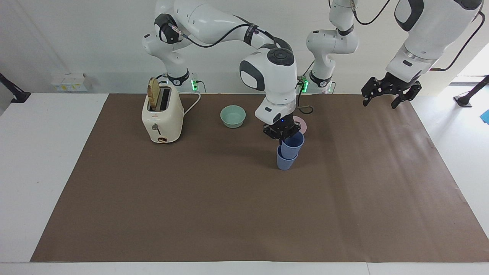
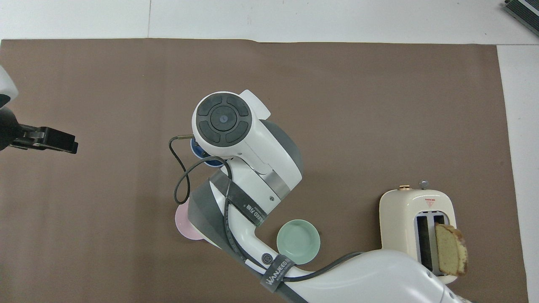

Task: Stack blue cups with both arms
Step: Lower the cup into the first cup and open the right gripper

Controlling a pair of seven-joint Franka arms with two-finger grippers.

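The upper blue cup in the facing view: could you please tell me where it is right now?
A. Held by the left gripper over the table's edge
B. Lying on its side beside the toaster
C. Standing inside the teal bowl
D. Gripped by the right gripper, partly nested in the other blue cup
D: the right gripper is shut on the rim of the upper blue cup, whose base sits partly inside the lower blue cup standing on the mat.
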